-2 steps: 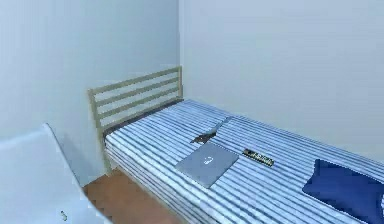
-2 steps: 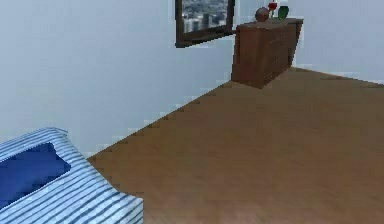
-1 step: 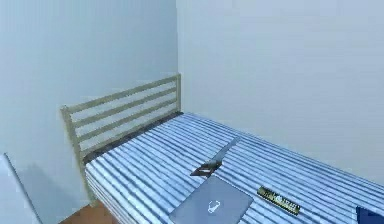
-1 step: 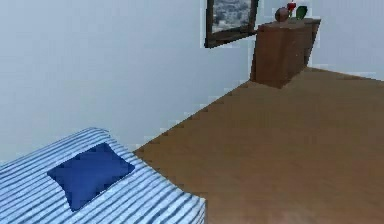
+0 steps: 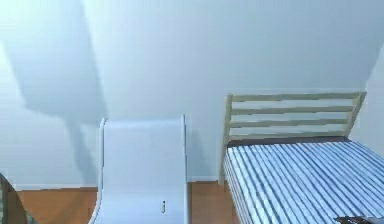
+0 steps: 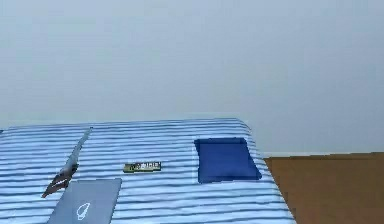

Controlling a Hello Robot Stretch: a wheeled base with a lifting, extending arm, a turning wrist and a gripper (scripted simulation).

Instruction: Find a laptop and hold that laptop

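How the gripper's fingers stand cannot be told from these pictures. The laptop (image 6: 86, 204), one in number, lies closed and grey on the striped bed (image 6: 180, 138) at the arm side view's bottom left, its lid bearing a pale outline mark too small to make out. Three other things lie on the same cover, one of each: a long thin grey-brown stick (image 6: 70, 164) set on a slant just above the laptop, a small flat dark bar (image 6: 142, 166) with greenish print too small to read, and a dark blue cushion (image 6: 227, 159) farther toward the view's right, well apart from the laptop. Right of the bed is brown wood floor (image 6: 330, 185), with a plain pale wall (image 6: 200, 60) behind. The forward view gives the bed's one wooden slatted headboard (image 5: 292, 113) against the wall, the striped cover below it, and beside it to the left one white curved chair (image 5: 141, 165) standing on the wood floor.
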